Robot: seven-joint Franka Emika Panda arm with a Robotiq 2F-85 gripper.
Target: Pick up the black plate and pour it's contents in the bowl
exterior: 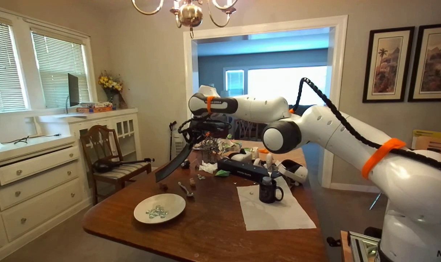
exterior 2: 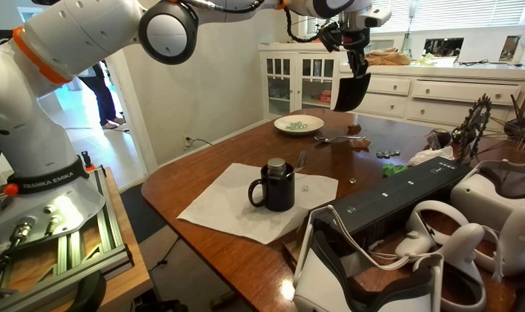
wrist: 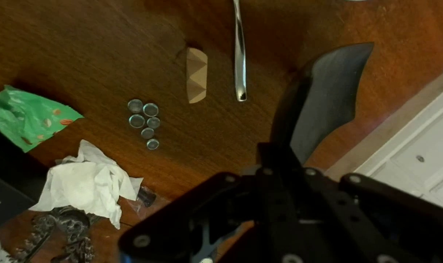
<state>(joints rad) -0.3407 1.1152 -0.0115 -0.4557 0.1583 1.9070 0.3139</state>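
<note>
My gripper (wrist: 280, 155) is shut on one end of the black plate (wrist: 329, 95), which slants steeply downward, curved and bare on the faces that show. In both exterior views the gripper (exterior: 192, 141) holds the plate (exterior: 175, 163) above the table; the plate (exterior 2: 351, 93) hangs apart from the bowl. That bowl (exterior: 177, 203), a round white shallow dish, sits near the table's end. Inside it lie several clear greenish glass bits (exterior: 157, 211). The wrist view catches only a sliver of the bowl's rim at its top edge.
Loose glass pieces (wrist: 144, 123), a spoon (exterior: 186, 189) and a brown folded piece (wrist: 197, 75) lie near the bowl. A black mug (exterior 2: 279, 190) with a fork and capped jar stands on white paper (exterior 2: 228, 212). A long black box (exterior 2: 401, 190) and headsets (exterior 2: 366, 277) crowd one side.
</note>
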